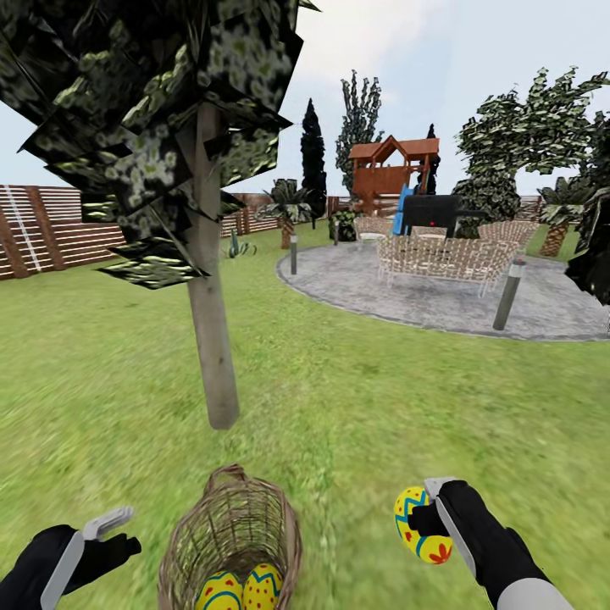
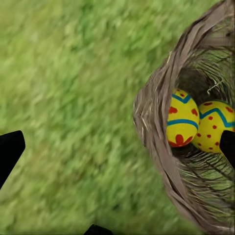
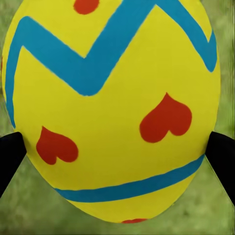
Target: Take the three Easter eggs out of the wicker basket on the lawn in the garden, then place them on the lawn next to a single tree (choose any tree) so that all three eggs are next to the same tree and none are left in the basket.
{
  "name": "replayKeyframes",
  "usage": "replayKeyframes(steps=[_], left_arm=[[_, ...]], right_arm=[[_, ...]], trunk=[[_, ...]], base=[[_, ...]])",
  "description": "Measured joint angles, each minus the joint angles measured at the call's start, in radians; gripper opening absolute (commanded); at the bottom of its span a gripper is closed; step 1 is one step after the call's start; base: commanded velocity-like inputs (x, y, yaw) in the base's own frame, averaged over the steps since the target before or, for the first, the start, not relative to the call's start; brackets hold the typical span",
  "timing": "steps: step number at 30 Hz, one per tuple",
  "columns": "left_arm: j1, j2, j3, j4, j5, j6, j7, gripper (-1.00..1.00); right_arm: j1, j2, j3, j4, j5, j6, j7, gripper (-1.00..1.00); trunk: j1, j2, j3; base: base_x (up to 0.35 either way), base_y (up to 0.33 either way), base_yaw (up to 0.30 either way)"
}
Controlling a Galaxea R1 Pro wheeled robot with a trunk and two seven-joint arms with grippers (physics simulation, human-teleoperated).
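Observation:
The brown wicker basket (image 1: 230, 534) stands on the lawn (image 1: 356, 398) at the bottom centre of the head view, with two yellow Easter eggs (image 1: 241, 590) inside it. Both eggs (image 2: 196, 120) lie side by side behind the basket rim (image 2: 156, 122) in the left wrist view. My right gripper (image 1: 428, 527) is shut on the third egg (image 1: 419, 524), held above the grass right of the basket; that egg (image 3: 110, 105) looms large in the right wrist view. My left gripper (image 1: 106, 529) hangs open left of the basket. The tree (image 1: 210, 296) rises just beyond the basket.
A grey paved circle (image 1: 440, 292) with pale woven chairs (image 1: 440, 250) and bollard lights (image 1: 508, 292) lies at the right back. A brown slatted fence (image 1: 51, 224) runs along the left. Open grass spreads around the tree trunk.

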Motion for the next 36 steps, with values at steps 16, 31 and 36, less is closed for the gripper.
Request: replayKeyframes(steps=[16, 31, 36], left_arm=[[0.0, -0.001, 0.0, 0.0, 0.0, 0.0, 0.0, 1.0], [0.0, -0.007, 0.0, 0.0, 0.0, 0.0, 0.0, 1.0], [0.0, 0.073, -0.044, -0.005, -0.031, 0.048, -0.01, 1.0]], right_arm=[[0.0, 0.0, 0.0, 0.0, 0.0, 0.0, 0.0, -1.0], [-0.001, 0.002, 0.0, 0.001, 0.0, 0.0, -0.001, -1.0], [0.0, 0.001, 0.0, 0.001, 0.0, 0.0, -0.001, -1.0]], trunk=[[-0.001, 0.0, 0.0], [0.0, 0.0, 0.0], [0.0, 0.0, 0.0]], base=[[0.097, -0.283, 0.0], [0.252, -0.228, 0.144], [0.241, -0.25, 0.197]])
